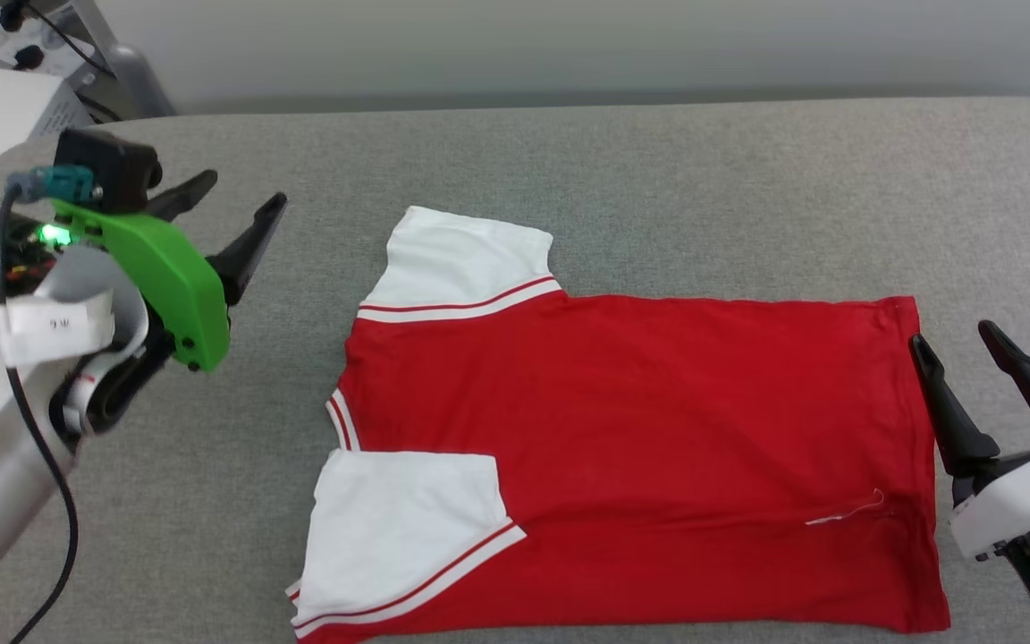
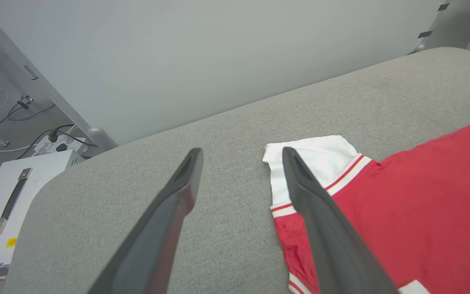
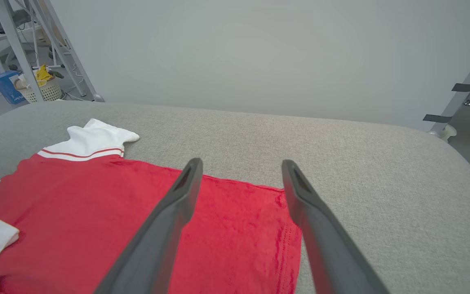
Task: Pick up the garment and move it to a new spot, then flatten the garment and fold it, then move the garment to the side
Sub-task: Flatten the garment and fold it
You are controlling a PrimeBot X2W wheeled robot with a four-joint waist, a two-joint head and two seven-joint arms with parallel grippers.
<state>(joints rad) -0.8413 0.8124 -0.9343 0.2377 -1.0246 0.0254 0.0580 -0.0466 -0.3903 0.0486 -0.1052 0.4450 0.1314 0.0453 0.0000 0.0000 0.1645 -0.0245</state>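
Observation:
The garment, a red T-shirt with white sleeves and striped trim, lies flat on the grey padded table, collar end to the left and hem to the right. Its near sleeve is folded over the red body. My left gripper hangs open left of the far sleeve, above the table, holding nothing. My right gripper stands open just off the hem at the right, empty. In the left wrist view the garment lies right of the left gripper. In the right wrist view the right gripper is over the garment's hem corner.
A white box with a handle and a power strip with cables stand off the table's left end. Metal frames, a basket and a blue box are on the floor beyond. A wall runs behind the table.

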